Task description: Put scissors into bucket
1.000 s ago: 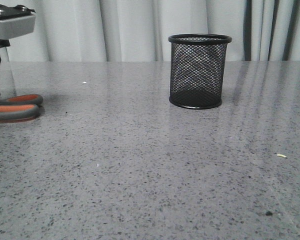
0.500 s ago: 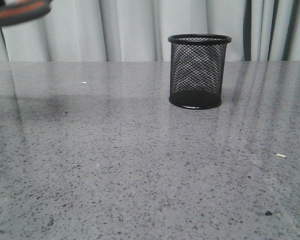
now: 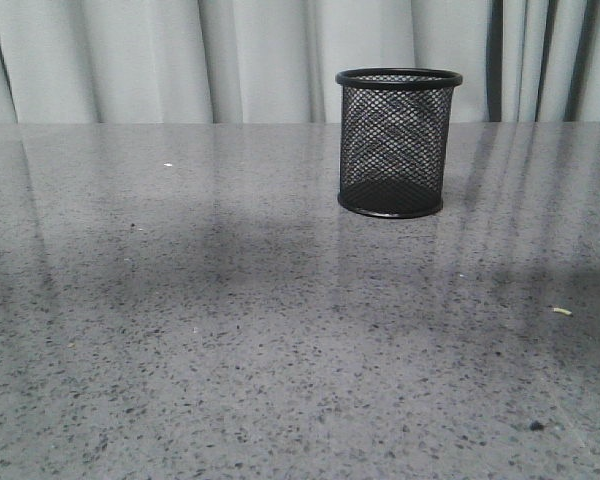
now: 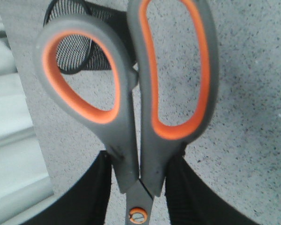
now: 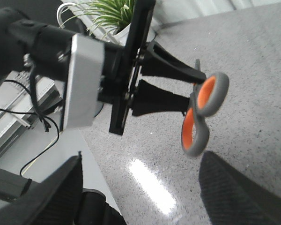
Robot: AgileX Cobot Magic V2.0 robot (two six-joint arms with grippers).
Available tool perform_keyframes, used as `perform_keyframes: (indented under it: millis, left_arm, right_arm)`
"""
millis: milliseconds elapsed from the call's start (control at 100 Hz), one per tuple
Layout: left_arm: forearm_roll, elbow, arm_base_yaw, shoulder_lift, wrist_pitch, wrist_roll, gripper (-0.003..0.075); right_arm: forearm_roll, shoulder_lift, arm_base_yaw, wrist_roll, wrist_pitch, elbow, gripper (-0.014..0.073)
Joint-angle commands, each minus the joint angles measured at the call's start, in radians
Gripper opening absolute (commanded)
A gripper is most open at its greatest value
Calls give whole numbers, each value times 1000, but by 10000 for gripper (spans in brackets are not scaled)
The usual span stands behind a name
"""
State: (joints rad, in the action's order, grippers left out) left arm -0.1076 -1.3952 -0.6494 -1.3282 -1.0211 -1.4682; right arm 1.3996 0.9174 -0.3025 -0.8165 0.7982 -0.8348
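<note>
The scissors (image 4: pixel 140 117) sit clamped between the left arm's black fingers (image 4: pixel 91 197), which close on the shanks just below the two loops and beside the orange pivot screw (image 4: pixel 138 215). The handles stick out past the fingertips; the blades run back between the fingers and are hidden. In the left wrist view the long axis follows the fingers' own line, loops leading. The loops are grey outside, orange inside, and lie close together.

In the right wrist view the scissors (image 5: pixel 203 115) hang in the air above the speckled grey tabletop (image 5: pixel 253 70), touching nothing but the left fingers (image 5: pixel 171 70). Here the left arm reaches in roughly level, and the loops point away from its silver-and-black wrist block (image 5: pixel 84 82). A potted plant (image 5: pixel 107 14) and cables (image 5: pixel 35 122) lie off the tabletop behind that arm.

The bucket (image 3: pixel 399 141) stands upright on the tabletop (image 3: pixel 280 350) toward the far side, right of centre in the front view, in front of a pale curtain (image 3: pixel 180 60). Neither arm nor scissors show in that view. Through the smaller loop the left wrist view catches the bucket (image 4: pixel 72 47), well apart from the scissors.

The right arm's fingers (image 5: pixel 239 197) appear only as two dark blurred shapes spread wide, probably open with nothing between them.
</note>
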Motion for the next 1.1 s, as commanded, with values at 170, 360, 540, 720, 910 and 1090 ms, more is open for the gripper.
perform_keyframes:
  millis: [170,360,540,720,910,1090]
  left_arm:
    - [-18,-25,-29,33,75,16,85]
    - [-18,-25,-29,51,78,16,85]
    - [-20,-25,-29,84,92,16,85]
    - [-20,-25,-29,110,80,18,85]
    - [-96,-25,-29,138,37,49,89]
    - [-223,-25,-29,212,47,89,312]
  right_arm:
    - [59,193,-121,-40,-76,-117,462]
    - [65,298,-226,-40,-214,-138,462]
    - [153,356,-236,-40,-204,-138,362]
    - [264,373,-236,-99,-142,-140,-64]
    - [304,373,-236,-157,-95,-182,-65]
    - [260,373,-233,-157,-125,-233,-64]
